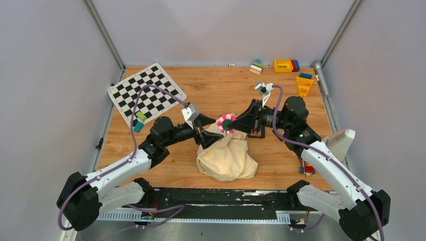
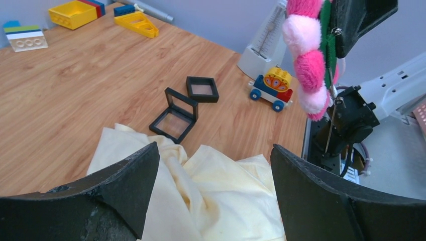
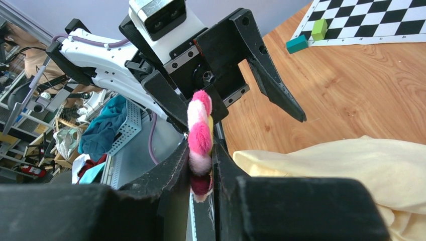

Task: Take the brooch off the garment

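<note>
Above the garment's (image 1: 228, 158) far edge, brooch (image 1: 226, 123) in right end effector (image 1: 234, 123).

No lettering, number, label or brand mark is legible on anything in any view.

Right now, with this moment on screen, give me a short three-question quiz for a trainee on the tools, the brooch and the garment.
1. Multiple choice: which tool holds the pink-and-white pompom flower brooch? A the left; B the right; C neither.
2. True or false: the left tool is shut on the pale yellow cloth garment.
3. Short answer: what is the left tool poised over?
Key: 1 B, the right tool clamps it. 2 false, its jaws stand open. 3 the pale yellow cloth garment.
</note>
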`<state>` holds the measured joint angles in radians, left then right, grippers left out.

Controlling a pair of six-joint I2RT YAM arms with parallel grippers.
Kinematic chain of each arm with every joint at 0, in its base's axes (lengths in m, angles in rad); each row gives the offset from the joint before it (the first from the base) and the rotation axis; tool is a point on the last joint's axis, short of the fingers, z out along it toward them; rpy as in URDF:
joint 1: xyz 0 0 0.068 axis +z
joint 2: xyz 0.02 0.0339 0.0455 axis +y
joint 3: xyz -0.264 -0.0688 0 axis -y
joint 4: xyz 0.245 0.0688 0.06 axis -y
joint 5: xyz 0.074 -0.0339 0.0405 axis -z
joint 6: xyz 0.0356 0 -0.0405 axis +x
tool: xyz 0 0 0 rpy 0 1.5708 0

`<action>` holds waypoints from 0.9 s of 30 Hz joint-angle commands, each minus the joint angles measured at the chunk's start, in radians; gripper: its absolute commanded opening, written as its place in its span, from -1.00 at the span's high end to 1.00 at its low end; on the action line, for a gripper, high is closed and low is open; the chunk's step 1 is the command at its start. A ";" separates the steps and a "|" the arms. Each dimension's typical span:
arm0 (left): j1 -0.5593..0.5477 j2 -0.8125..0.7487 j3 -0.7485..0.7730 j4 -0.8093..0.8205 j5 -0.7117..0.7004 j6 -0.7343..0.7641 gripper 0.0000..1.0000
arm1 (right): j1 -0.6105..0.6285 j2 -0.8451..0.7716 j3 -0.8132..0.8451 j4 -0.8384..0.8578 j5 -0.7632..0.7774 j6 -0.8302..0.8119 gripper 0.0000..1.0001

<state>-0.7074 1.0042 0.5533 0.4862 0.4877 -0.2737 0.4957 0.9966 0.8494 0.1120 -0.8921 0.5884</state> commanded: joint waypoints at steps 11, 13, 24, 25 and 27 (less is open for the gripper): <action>-0.003 0.074 0.020 0.276 0.112 -0.127 -0.78 | -0.002 0.038 -0.038 0.178 -0.022 0.082 1.00; -0.004 0.082 0.019 0.294 0.120 -0.140 -0.78 | -0.002 0.038 -0.045 0.185 -0.018 0.082 1.00; -0.007 0.111 0.007 0.351 0.150 -0.202 -0.79 | -0.001 0.051 -0.071 0.208 0.004 0.073 1.00; -0.006 0.114 0.003 0.370 0.153 -0.215 -0.79 | -0.002 0.053 -0.074 0.209 0.005 0.073 1.00; -0.007 0.116 0.001 0.376 0.155 -0.224 -0.79 | -0.002 0.054 -0.077 0.209 0.006 0.072 1.00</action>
<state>-0.7078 1.1133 0.5526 0.7765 0.6231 -0.4576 0.4957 1.0458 0.7803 0.2684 -0.8955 0.6537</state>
